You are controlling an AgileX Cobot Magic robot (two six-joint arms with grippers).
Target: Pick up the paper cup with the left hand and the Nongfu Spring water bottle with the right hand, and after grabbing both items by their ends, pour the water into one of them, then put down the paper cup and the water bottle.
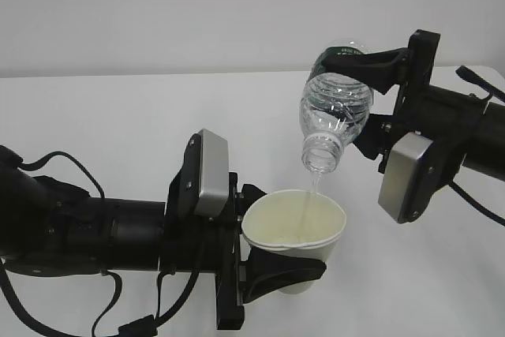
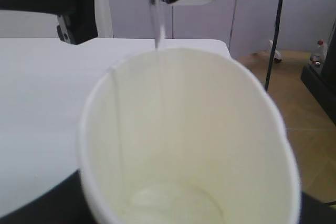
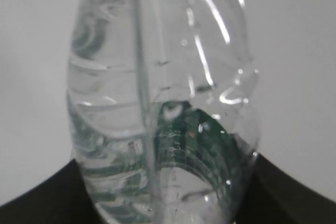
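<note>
Clear water [image 1: 313, 189] streams from the upended Nongfu Spring water bottle [image 1: 334, 110], clamped in the right hand [image 1: 371, 69] jaws, near the rim of the paper cup [image 1: 293, 230] squeezed in the left hand [image 1: 272, 270] jaws, so slight drift could spill onto the tabletop [image 1: 118, 132].

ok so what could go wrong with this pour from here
1. The water falls as a thin stream just inside the paper cup rim's far edge; a small drift of the bottle could send it onto the table.
2. The left gripper squeezes the soft cup, whose rim looks dented, so it may buckle.

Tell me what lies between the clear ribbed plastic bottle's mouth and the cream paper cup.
Only a thin stream of water, seen in the exterior view, falling from bottle into cup.
</note>
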